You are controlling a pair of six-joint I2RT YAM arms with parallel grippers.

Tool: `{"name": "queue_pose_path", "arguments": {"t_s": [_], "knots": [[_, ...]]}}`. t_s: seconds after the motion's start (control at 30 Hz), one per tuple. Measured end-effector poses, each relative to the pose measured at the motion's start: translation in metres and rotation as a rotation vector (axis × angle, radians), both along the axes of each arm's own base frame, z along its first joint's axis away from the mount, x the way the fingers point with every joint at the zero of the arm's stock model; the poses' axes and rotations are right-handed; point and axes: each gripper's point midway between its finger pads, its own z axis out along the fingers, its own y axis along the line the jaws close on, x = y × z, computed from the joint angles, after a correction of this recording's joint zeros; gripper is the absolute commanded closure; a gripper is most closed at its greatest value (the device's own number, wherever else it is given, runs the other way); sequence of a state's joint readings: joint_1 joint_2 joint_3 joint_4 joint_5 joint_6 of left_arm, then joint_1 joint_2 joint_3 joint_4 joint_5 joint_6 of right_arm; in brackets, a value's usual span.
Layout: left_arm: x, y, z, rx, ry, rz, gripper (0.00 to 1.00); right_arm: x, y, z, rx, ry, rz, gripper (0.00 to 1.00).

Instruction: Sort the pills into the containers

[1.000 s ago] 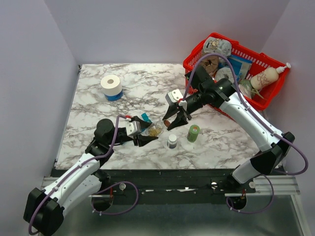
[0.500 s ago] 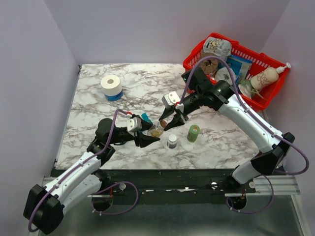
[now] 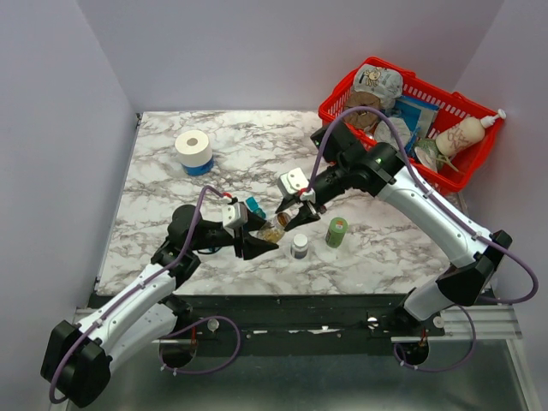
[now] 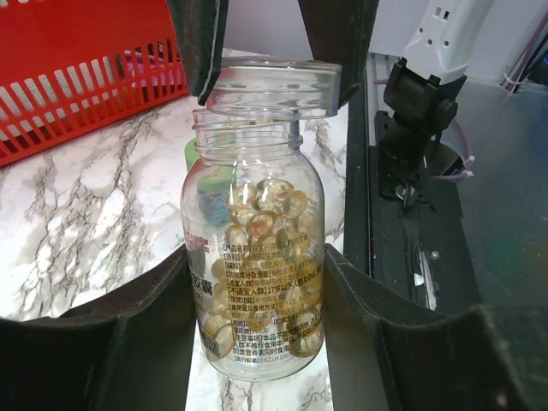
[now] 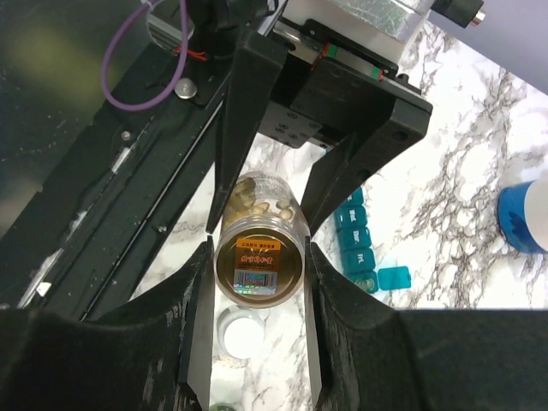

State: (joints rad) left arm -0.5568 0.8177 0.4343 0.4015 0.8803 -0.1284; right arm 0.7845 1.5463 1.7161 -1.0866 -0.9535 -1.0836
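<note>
My left gripper (image 4: pixel 257 342) is shut on the clear pill bottle (image 4: pixel 257 282) and holds it well above the marble table, leaning towards the right arm. Yellowish-brown pills (image 4: pixel 261 218) fill its lower part. My right gripper (image 5: pixel 257 282) is shut on the bottle's cap (image 5: pixel 258 267). In the left wrist view the cap (image 4: pixel 272 86) sits slightly raised and tilted over the threaded neck. In the top view both grippers meet at the bottle (image 3: pixel 272 229), left (image 3: pixel 257 242) and right (image 3: pixel 291 216). The blue pill organiser (image 5: pixel 355 248) lies just beyond, with one lid (image 5: pixel 394 278) open.
A white-topped bottle (image 3: pixel 299 247) and a green bottle (image 3: pixel 336 232) stand just right of the held bottle. A red wire basket (image 3: pixel 342 103) full of items is at the back right. A white roll on a blue base (image 3: pixel 193 151) is at the back left.
My right gripper has moved slightly left, still holding the bottle's cap. My left gripper has kept hold of the bottle, shifting it slightly.
</note>
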Motion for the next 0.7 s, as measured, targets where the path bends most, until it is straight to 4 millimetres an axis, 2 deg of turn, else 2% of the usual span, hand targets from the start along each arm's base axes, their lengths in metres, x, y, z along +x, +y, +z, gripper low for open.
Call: {"name": "queue_pose_path", "arguments": {"t_s": [0.43,0.7], "knots": [[-0.007,0.002,0.008,-0.017,-0.006,-0.014,1.00,0.001,0.001,-0.006,-0.019,-0.009,0.000,0.85],[-0.008,0.003,0.000,0.009,0.032,-0.015,1.00,0.001,0.003,-0.015,-0.064,0.048,0.007,0.85]]}}
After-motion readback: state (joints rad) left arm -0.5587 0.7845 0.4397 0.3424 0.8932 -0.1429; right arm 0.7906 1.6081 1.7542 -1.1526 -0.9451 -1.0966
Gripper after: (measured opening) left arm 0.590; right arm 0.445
